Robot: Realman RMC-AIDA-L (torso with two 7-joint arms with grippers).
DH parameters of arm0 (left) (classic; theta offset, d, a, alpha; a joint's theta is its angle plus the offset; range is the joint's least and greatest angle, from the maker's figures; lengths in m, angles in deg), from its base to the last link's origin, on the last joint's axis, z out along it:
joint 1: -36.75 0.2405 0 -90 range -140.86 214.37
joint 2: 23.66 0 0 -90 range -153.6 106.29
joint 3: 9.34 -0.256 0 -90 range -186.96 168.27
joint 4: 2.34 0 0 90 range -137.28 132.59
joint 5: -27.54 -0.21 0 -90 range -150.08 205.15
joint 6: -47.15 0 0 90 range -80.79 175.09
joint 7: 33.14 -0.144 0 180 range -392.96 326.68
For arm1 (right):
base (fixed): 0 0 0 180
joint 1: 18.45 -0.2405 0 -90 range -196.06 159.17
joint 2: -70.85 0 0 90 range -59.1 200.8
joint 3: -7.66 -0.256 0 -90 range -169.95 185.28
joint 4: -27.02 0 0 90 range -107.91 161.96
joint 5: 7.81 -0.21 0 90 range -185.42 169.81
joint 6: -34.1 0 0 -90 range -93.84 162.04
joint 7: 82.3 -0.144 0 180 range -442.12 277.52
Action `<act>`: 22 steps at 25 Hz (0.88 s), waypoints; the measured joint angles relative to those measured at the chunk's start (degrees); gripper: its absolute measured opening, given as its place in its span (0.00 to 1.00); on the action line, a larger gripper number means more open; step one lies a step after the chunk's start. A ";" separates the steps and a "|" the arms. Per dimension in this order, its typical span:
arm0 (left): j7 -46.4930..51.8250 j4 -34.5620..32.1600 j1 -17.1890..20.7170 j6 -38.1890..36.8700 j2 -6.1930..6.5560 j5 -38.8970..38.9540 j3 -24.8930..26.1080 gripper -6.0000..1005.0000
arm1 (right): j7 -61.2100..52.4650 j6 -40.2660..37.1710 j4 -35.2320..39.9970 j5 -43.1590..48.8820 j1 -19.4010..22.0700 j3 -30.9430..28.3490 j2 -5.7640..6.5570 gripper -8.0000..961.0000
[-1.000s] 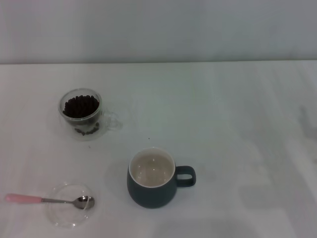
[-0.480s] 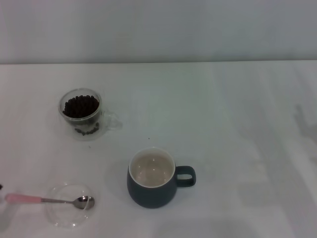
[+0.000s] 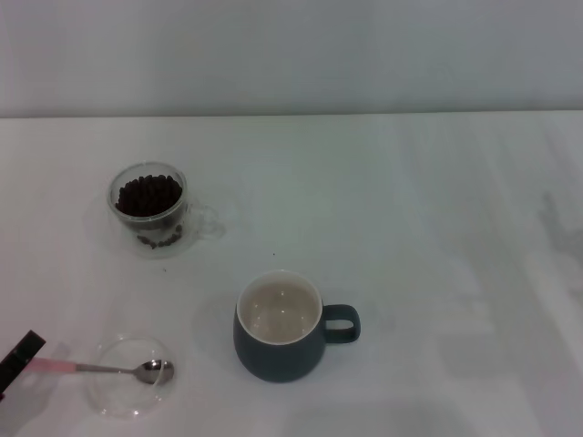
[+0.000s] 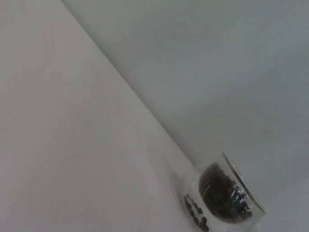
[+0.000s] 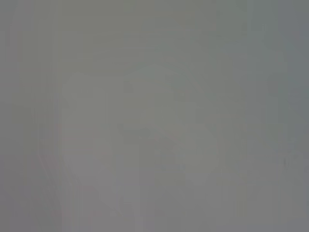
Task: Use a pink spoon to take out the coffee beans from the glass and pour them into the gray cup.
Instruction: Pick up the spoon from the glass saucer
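Observation:
The pink spoon [image 3: 100, 369] lies at the front left, its metal bowl resting in a flat clear glass dish [image 3: 127, 375] and its handle pointing left. The tip of my left gripper [image 3: 16, 360] shows as a dark piece at the left edge, over the end of the spoon handle. The glass [image 3: 148, 208] with coffee beans [image 3: 148, 194] stands at the back left; it also shows in the left wrist view [image 4: 227, 198]. The gray cup [image 3: 281, 326] stands in the front middle, empty, its handle pointing right. My right gripper is out of view.
The white table [image 3: 410, 228] ends at a pale wall behind. The right wrist view shows only a plain grey surface.
My left gripper has come into view at the left edge and now covers the end of the spoon handle. The spoon, glass and cup have not moved.

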 joint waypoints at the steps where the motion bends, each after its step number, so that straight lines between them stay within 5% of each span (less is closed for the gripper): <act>1: 0.00 0.01 -0.04 -0.01 -0.02 -0.24 0.00 0.65 | 0.00 0.15 0.05 0.00 0.00 0.00 0.00 0.80; 9: -0.86 0.01 0.25 0.51 -0.18 -0.84 0.00 0.60 | -0.08 0.88 0.32 -0.01 0.00 -0.01 0.00 0.80; 20: -2.61 -0.06 -0.77 2.87 -0.07 -3.54 -0.05 0.18 | -0.09 2.34 0.52 -0.01 0.16 -0.01 0.00 0.80; 22: -2.63 -0.22 -0.69 3.85 -0.06 -3.57 -0.06 0.18 | -0.09 2.40 0.52 -0.01 0.18 -0.01 0.00 0.80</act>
